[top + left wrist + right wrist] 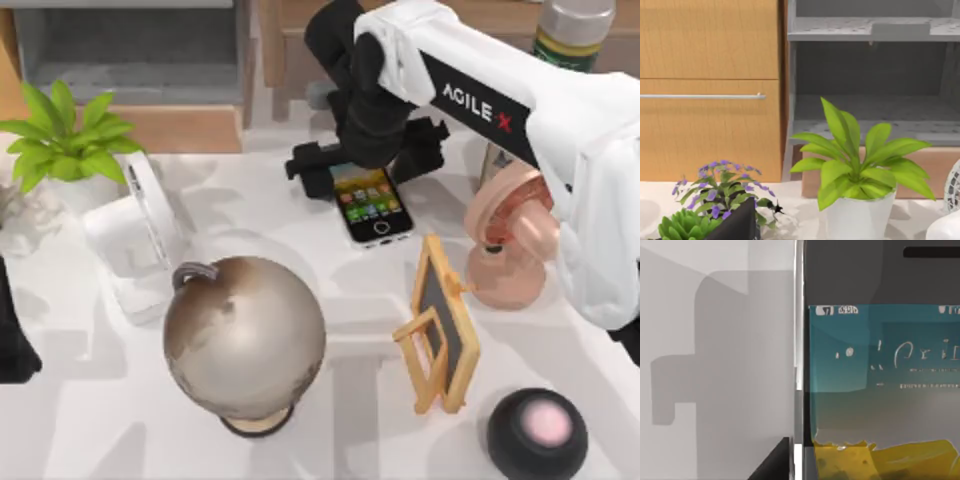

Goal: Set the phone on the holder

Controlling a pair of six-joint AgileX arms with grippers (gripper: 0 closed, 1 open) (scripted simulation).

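Our right hand (365,150) sits low over the far end of the phone (375,205) — whether it's open or closed on it, we cannot tell, the wrist blocks the fingers. Phone lies face up, screen lit, on the bench (90,400) mid-back. We judge it light, stiff, slick glass — best pinched across the long white edges, not the face. Tight quarters: pink fan (510,240) at the right, small easel board (442,325) in front, globe (245,335) front-left. Open room mostly straight up. Left arm (12,340) parked at the left edge.
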